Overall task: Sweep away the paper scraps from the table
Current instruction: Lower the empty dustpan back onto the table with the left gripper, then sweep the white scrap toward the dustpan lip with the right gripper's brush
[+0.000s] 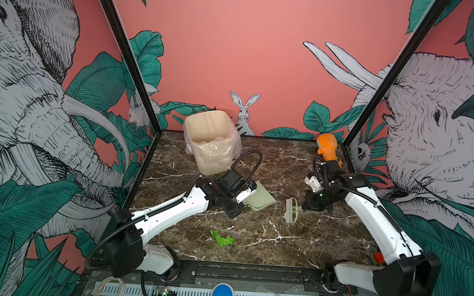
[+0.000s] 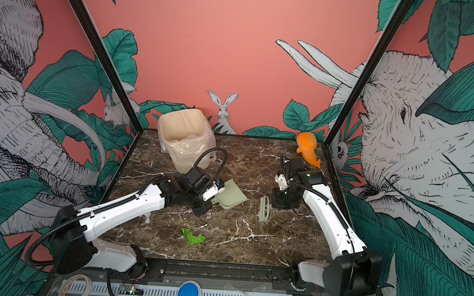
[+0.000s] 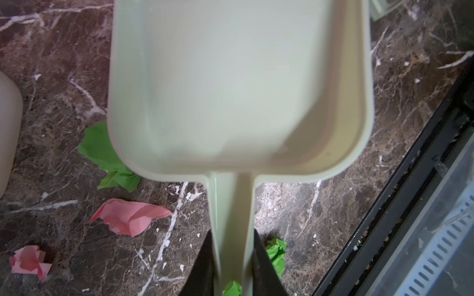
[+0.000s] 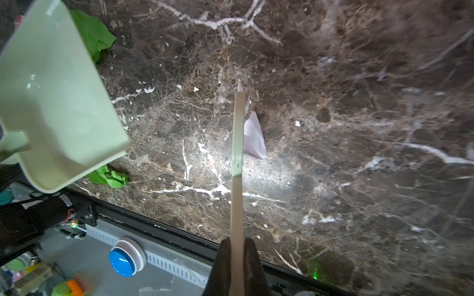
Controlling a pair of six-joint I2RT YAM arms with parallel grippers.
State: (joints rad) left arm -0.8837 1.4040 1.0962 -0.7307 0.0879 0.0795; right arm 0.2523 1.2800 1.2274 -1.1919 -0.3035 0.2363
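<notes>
Paper scraps [image 3: 128, 216] lie partly under the dustpan [image 3: 230, 89] the left hand [image 3: 232, 269] clamps; right hand [image 4: 237, 261] clamps the brush [image 1: 292, 212].

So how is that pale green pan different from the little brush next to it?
The dustpan is a wide, shallow tray, and it is empty; the brush is narrow, with pale bristles along one edge. The dustpan is gripped by the left pincer, the brush by the right pincer. Both are pale green plastic, each held by its handle over the middle of the table.
</notes>
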